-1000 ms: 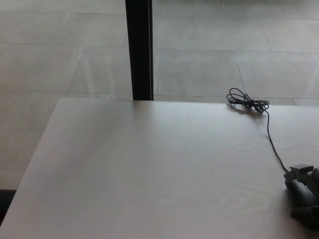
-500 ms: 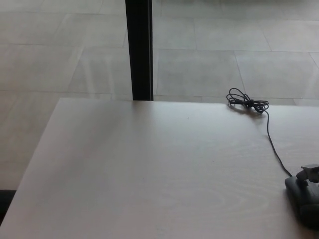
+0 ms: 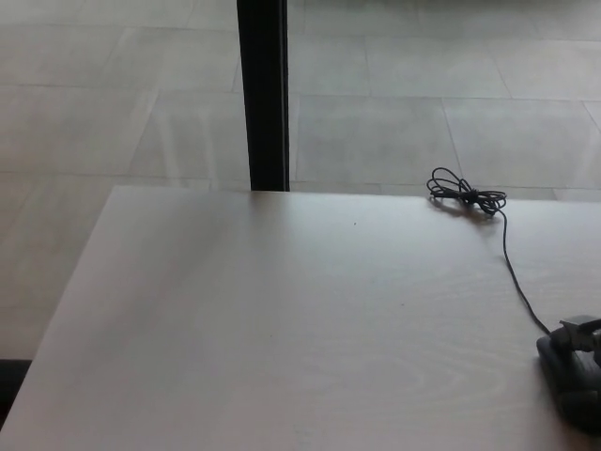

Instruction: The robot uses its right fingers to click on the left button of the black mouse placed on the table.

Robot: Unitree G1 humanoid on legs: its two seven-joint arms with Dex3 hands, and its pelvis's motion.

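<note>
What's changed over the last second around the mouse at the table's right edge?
The right robot hand has slid toward the right edge of the picture, over the mouse; less of it shows now, and whether it is open cannot be told. The mouse, its cable with the coiled bundle, and the table stayed put. Nothing was visibly picked up or let go.

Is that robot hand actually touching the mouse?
Cannot tell. In the head view the right robot hand overlaps the black mouse at the picture's edge; dark shapes merge.
</note>
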